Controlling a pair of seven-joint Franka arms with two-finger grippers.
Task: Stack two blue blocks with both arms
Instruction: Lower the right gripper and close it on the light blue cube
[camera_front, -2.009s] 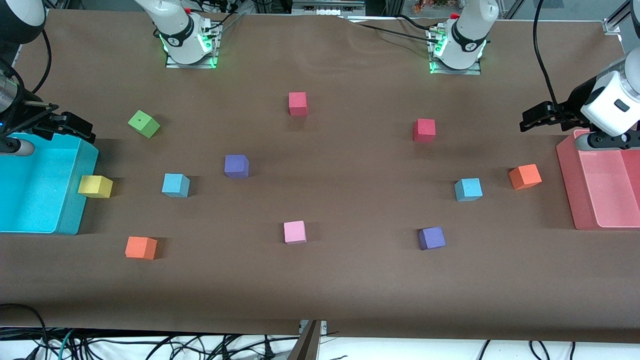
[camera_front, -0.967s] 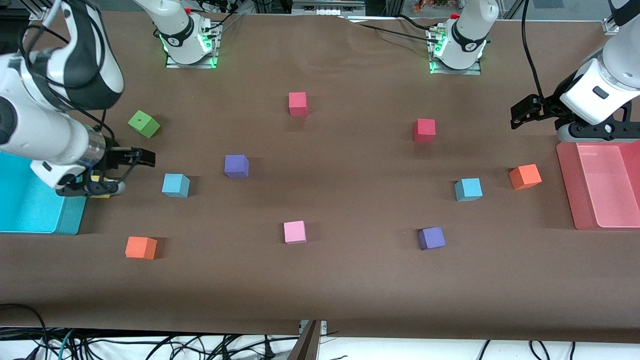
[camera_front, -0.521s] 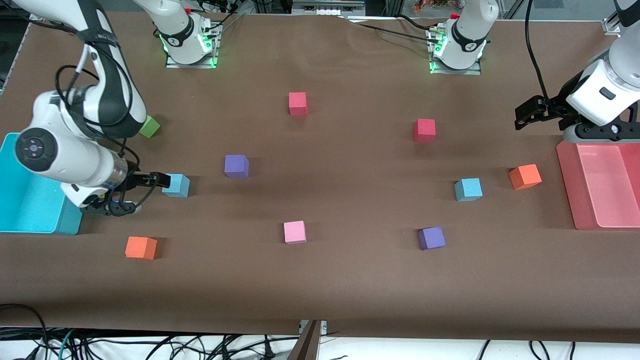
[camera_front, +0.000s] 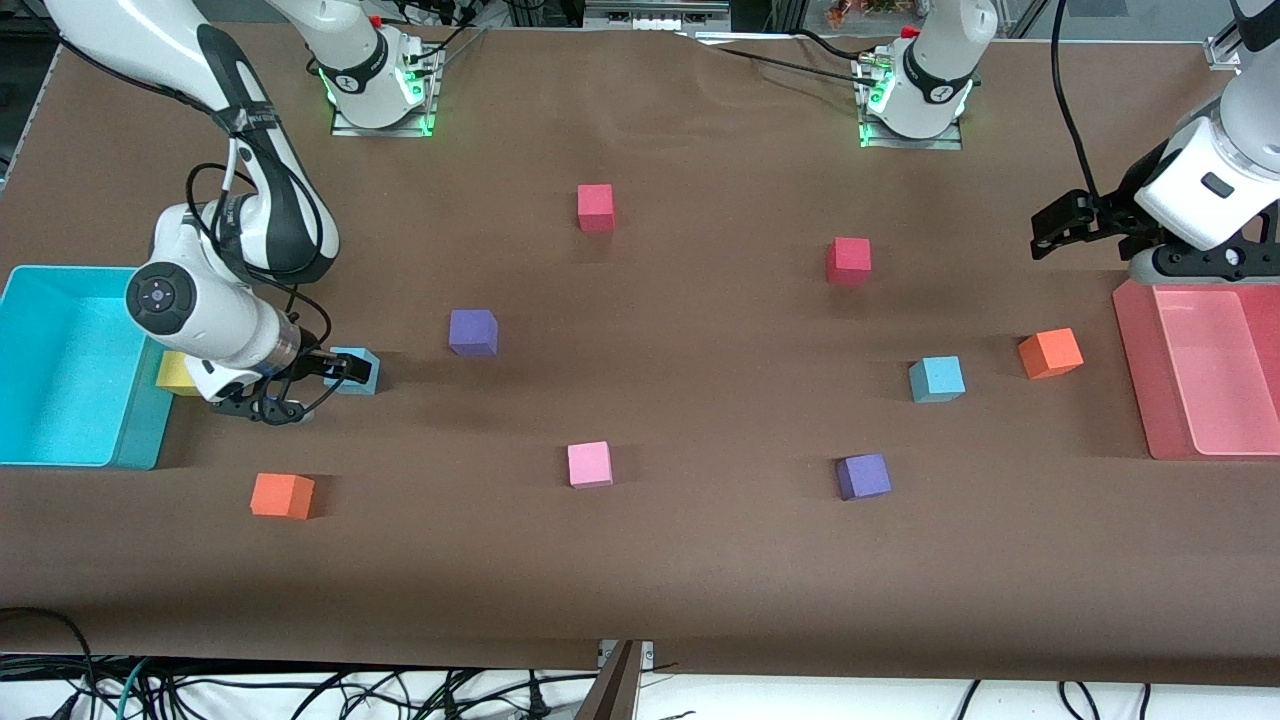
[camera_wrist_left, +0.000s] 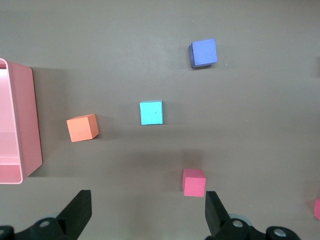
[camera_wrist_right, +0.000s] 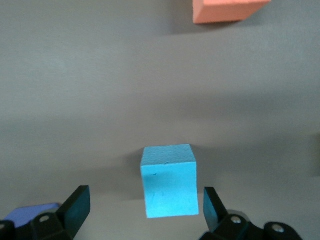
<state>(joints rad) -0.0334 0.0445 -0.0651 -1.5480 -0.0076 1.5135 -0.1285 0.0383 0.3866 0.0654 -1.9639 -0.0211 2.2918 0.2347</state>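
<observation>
One blue block (camera_front: 356, 368) lies near the right arm's end of the table, beside the cyan bin. My right gripper (camera_front: 335, 371) is still above this block and open. In the right wrist view the block (camera_wrist_right: 169, 180) sits ahead of the spread fingers of the right gripper (camera_wrist_right: 145, 197), touching neither. The other blue block (camera_front: 937, 379) lies toward the left arm's end. My left gripper (camera_front: 1047, 232) hangs open in the air over the table by the pink bin. It holds nothing. The left wrist view shows that block (camera_wrist_left: 151, 112) well ahead of the left gripper (camera_wrist_left: 147, 200).
A cyan bin (camera_front: 60, 380) and a pink bin (camera_front: 1200, 380) stand at the table's two ends. Loose cubes lie around: yellow (camera_front: 175, 372), orange (camera_front: 282, 495), purple (camera_front: 473, 332), pink (camera_front: 589, 464), purple (camera_front: 863, 476), orange (camera_front: 1050, 353), red (camera_front: 595, 207) and red (camera_front: 849, 260).
My right arm has swung from over the cyan bin across to the nearby blue block and come down toward it. The left arm has shifted only slightly near the pink bin.
</observation>
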